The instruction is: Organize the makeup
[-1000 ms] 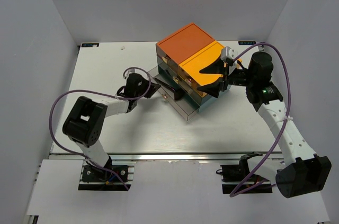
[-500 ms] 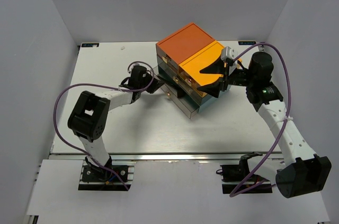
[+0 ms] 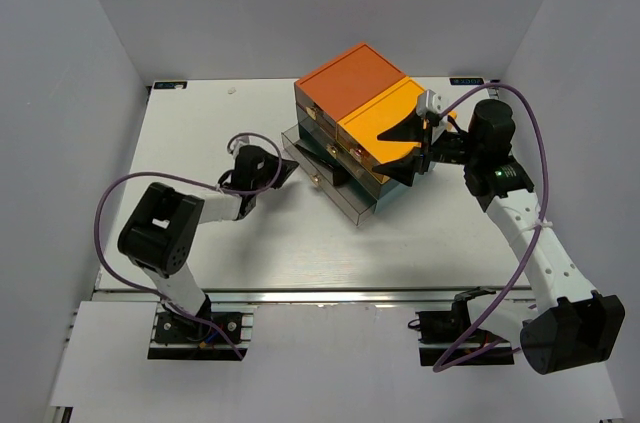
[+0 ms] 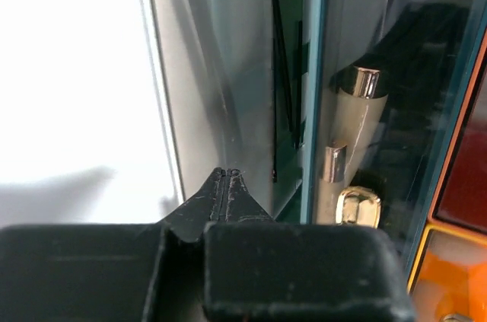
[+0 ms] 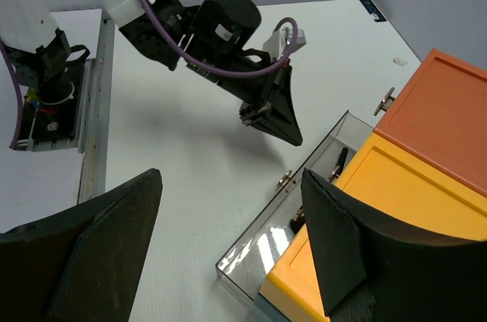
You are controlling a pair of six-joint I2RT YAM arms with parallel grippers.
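Observation:
The clear bottom drawer (image 3: 335, 188) of the drawer box is pulled out. In the left wrist view it holds a black brush (image 4: 209, 71) and thin black sticks (image 4: 283, 86). A beige gold-tipped tube (image 4: 354, 135) lies in the teal drawer above. My left gripper (image 3: 291, 165) is shut and empty, its tips (image 4: 227, 175) just in front of the clear drawer's wall; it also shows in the right wrist view (image 5: 293, 136). My right gripper (image 3: 405, 148) is open wide and empty, hovering over the box's yellow top (image 5: 403, 208).
The box (image 3: 350, 88) with orange and yellow tops stands at the table's middle back. A gold handle (image 5: 287, 178) sits on the clear drawer's front. Another gold handle (image 4: 358, 205) is on the teal drawer. White walls enclose the table.
My left gripper reached in toward the drawers half a second ago and has drawn back to the left, still shut. The right arm has not moved.

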